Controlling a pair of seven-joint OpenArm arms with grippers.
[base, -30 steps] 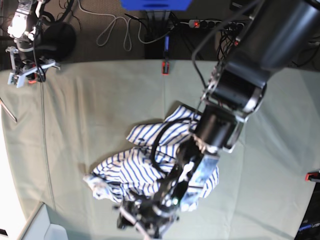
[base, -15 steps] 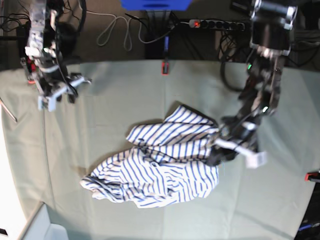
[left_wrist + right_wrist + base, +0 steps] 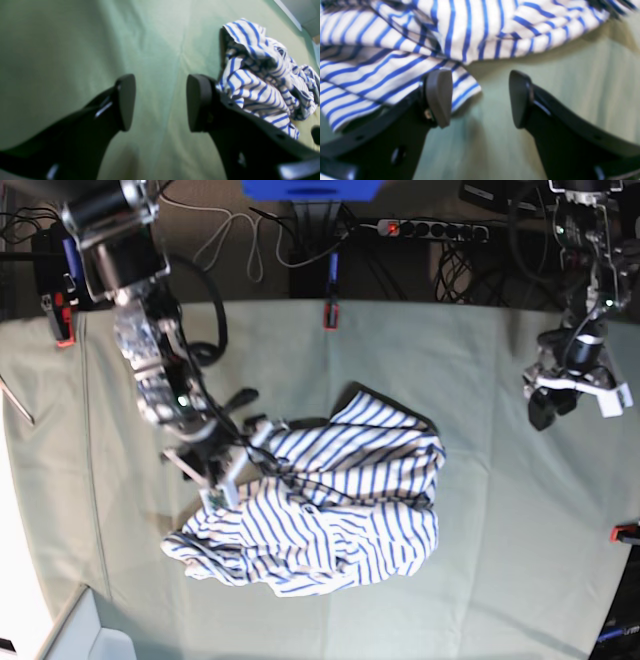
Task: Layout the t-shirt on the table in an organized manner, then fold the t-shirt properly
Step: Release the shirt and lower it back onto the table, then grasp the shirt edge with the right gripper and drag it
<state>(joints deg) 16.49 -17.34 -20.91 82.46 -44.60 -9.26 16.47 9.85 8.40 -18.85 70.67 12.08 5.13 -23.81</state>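
The t-shirt (image 3: pixel 320 505), white with thin blue stripes, lies crumpled in the middle of the table (image 3: pixel 450 580). My right gripper (image 3: pixel 232 465) is low at the shirt's left edge. In the right wrist view it (image 3: pixel 480 98) is open, and a striped shirt edge (image 3: pixel 395 75) lies against its left finger (image 3: pixel 438 97), with table cloth between the jaws. My left gripper (image 3: pixel 560 402) is far right, apart from the shirt. In the left wrist view it (image 3: pixel 161 102) is open and empty over bare cloth, with the shirt (image 3: pixel 262 75) to its right.
Red clamps sit at the back edge (image 3: pixel 330 315) and the right edge (image 3: pixel 625 532). A power strip (image 3: pixel 420 227) and cables lie behind the table. A pale box corner (image 3: pixel 90 630) shows at the front left.
My left arm has pulled away from the shirt to the far right. My right arm has come from the back left corner down to the shirt's left edge. The shirt has spread slightly.
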